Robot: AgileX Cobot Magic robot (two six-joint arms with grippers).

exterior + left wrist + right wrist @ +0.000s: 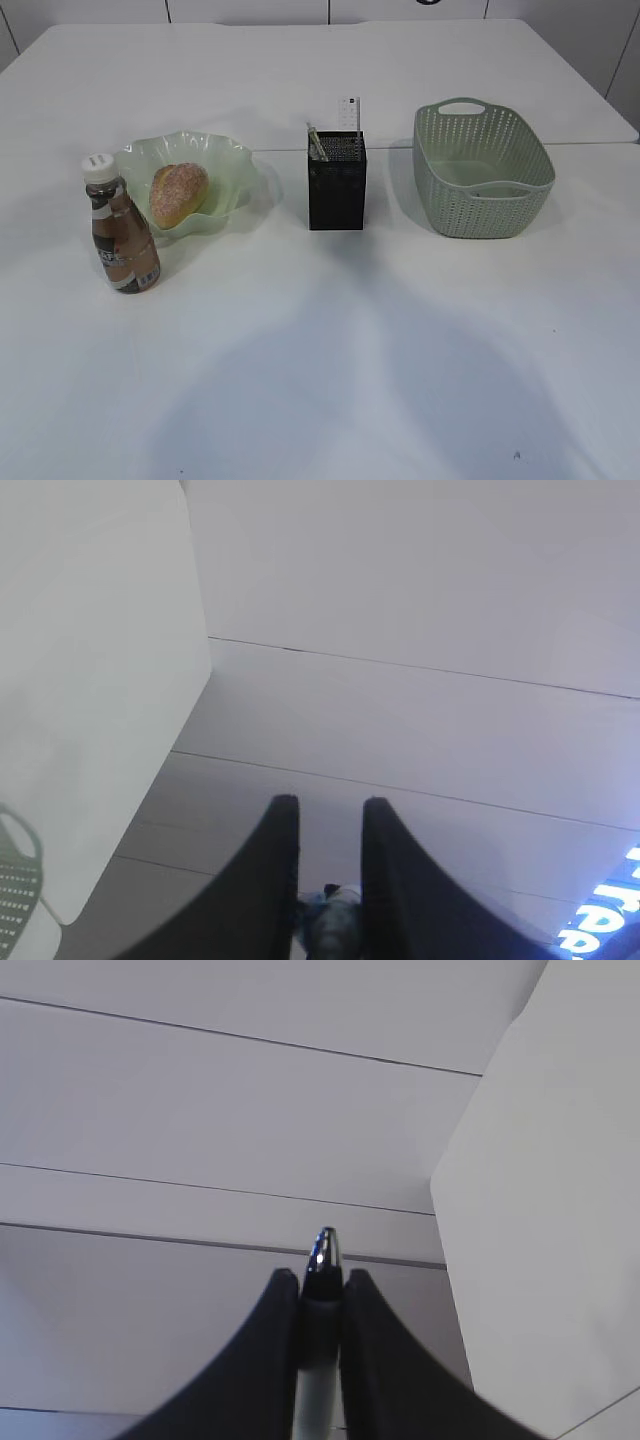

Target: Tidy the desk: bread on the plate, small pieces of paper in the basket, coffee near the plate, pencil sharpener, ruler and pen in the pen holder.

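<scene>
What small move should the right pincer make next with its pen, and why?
Probably open the right pincer and leave the pen to the left one: both grip it out past the desk corner, and the pen belongs in the pen holder.

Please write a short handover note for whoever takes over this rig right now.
Right gripper: shut on the pen, raised off the desk.
Left gripper: narrow gap between the fingers, with the pen gripped between them too.
Done: bread on the plate; coffee upright beside the plate; ruler and a slim stick-like item standing in the pen holder.
Left: drop the pen into the pen holder. The pencil sharpener is not identifiable, and the basket contents are hard to see, so check both.
</scene>
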